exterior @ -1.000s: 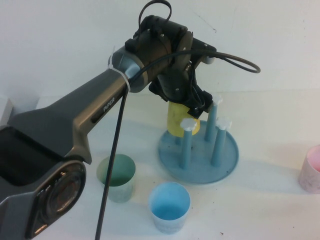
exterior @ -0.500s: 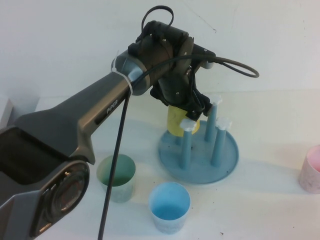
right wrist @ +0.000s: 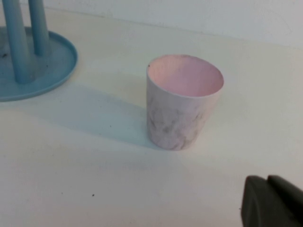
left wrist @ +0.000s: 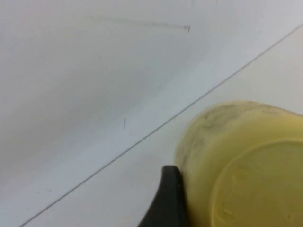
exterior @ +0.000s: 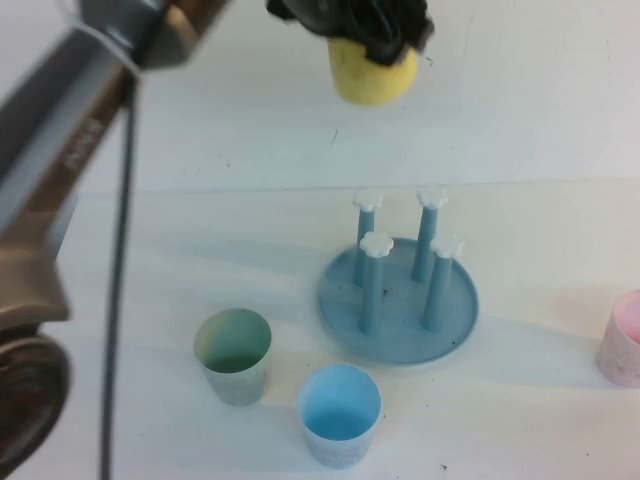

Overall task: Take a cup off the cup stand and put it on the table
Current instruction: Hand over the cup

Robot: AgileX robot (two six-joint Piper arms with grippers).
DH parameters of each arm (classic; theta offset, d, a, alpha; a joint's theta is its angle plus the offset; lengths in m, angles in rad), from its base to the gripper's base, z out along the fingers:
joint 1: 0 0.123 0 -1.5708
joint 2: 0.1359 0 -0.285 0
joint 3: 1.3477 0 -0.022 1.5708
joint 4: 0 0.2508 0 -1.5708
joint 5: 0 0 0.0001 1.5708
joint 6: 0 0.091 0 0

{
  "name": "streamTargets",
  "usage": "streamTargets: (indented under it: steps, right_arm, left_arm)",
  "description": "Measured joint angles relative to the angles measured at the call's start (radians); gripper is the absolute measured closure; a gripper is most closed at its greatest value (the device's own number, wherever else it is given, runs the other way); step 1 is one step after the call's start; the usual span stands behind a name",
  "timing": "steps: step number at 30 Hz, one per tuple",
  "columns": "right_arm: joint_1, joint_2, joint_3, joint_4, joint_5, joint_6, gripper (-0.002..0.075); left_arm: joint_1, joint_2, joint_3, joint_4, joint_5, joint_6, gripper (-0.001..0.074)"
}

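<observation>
My left gripper (exterior: 372, 28) is shut on the yellow cup (exterior: 372, 72) and holds it high in the air, mouth down, far above the cup stand (exterior: 398, 322). The stand's four blue pegs with white flower caps are all bare. In the left wrist view the cup (left wrist: 236, 165) fills the lower corner with one dark finger (left wrist: 169, 201) against its side. My right gripper (right wrist: 273, 202) is shut and empty, low over the white table (exterior: 540, 420) near the pink cup (right wrist: 182, 101).
A green cup (exterior: 232, 355) and a light blue cup (exterior: 339, 412) stand upright in front of the stand. The pink cup (exterior: 625, 340) sits at the right edge. The stand's rim (right wrist: 52, 71) shows in the right wrist view.
My left gripper has risen straight up with the yellow cup, lifting it off its peg to well above the stand. The other cups have not moved.
</observation>
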Motion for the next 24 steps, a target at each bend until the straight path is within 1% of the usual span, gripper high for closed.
streamTargets:
  steps: [3,6,9,11,13,17,20,22,24]
  right_arm:
    - [0.000,0.000,0.000,-0.002,0.000,0.000,0.0729]
    - [0.000,0.000,0.000,-0.019,0.000,0.000,0.0729]
    - [0.000,0.000,0.000,-0.027,0.000,0.003,0.0729]
    - [0.000,0.000,0.000,0.011,-0.008,0.019,0.0729]
    - [0.000,0.000,0.002,0.125,-0.016,0.042,0.0728]
    - [0.000,0.000,0.002,0.462,-0.027,0.092,0.0729]
    - [0.000,0.000,0.002,0.671,-0.035,0.099,0.0729]
    - [0.000,0.000,0.002,0.738,-0.051,0.102,0.0729]
    - [0.000,0.000,0.002,0.750,-0.076,0.103,0.0729]
  left_arm:
    - [0.000,-0.080,-0.009,-0.011,0.028,0.000,0.0148]
    - [0.000,-0.119,-0.011,-0.063,0.071,0.000,0.0148]
    - [0.000,-0.125,0.003,-0.156,0.090,0.000,0.0148]
    - [0.000,-0.125,0.045,-0.247,0.092,0.000,0.0148]
    - [0.000,-0.125,0.103,-0.348,0.092,0.000,0.0148]
    - [0.000,-0.136,0.260,-0.539,0.092,0.012,0.0148]
    - [0.000,-0.155,0.398,-0.616,0.090,0.027,0.0148]
    - [0.000,-0.175,0.484,-0.629,0.084,0.027,0.0148]
    - [0.000,-0.203,0.574,-0.639,0.076,0.029,0.0148]
